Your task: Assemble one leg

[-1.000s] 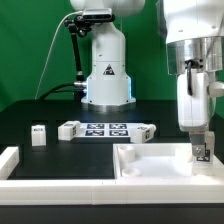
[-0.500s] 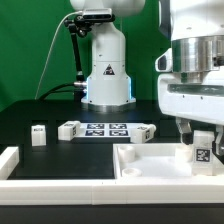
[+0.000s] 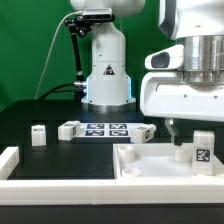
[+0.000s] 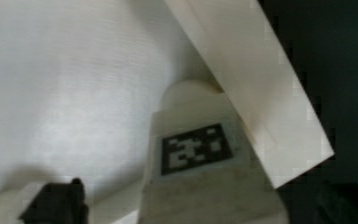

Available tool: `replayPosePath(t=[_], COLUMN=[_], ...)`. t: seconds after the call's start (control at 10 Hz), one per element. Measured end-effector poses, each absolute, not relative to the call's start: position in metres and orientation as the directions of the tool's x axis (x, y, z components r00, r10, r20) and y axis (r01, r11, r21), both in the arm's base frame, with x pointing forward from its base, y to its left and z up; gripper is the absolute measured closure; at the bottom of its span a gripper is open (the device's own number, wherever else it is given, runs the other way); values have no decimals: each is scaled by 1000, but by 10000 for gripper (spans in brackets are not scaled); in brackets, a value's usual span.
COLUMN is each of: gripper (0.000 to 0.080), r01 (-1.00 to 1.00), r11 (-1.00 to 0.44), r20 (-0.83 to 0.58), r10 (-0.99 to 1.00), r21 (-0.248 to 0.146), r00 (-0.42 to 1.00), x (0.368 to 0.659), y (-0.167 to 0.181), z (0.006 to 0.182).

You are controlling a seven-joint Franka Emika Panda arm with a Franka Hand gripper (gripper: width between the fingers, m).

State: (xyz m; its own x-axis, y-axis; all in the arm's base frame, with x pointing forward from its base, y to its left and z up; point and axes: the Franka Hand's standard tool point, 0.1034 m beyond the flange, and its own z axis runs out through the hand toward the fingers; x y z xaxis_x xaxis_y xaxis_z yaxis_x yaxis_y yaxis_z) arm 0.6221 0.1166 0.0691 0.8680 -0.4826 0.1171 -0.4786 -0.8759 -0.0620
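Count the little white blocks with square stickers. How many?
4: one leg standing in the tray, one alone at the exterior view's left, two beside the marker board. More may be hidden.

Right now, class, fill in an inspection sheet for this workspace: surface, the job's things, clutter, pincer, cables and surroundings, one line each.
Surface: black table with a white rail along its near edge.
Job's things: one leg, tag facing the camera, stands upright in the tray-like part at the exterior view's right. Other small white parts, one alone and two at the ends of the marker board.
Clutter: nothing seen.
Pincer: pincer hangs above the tray-like part beside the leg, open, holding nothing.
Cables: a cable runs down from the black mast behind.
Surroundings: green backdrop, white robot base.
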Motion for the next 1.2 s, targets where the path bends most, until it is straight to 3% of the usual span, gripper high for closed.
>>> replayPosePath(t=[0.2,0.3,0.4,0.6,0.8,1.0,1.2], gripper=[150,279,279,510,509,509,509], r01=[-308,-314,-314,-368,-386,-636,-845], r11=[-951,-949,-949,-929,-922,-767,-517], r20=[131,131,131,129,125,100,59], r10=[-310,-315,-315,-370,-388,-642,-855], r21=[-30,-31,-31,-39,-40,-85,-137], r00=[942,940,940,920,913,760,514], x=[623,623,623,623,623,623,622], y=[114,114,114,114,109,110,112], z=[69,69,69,69,69,69,67])
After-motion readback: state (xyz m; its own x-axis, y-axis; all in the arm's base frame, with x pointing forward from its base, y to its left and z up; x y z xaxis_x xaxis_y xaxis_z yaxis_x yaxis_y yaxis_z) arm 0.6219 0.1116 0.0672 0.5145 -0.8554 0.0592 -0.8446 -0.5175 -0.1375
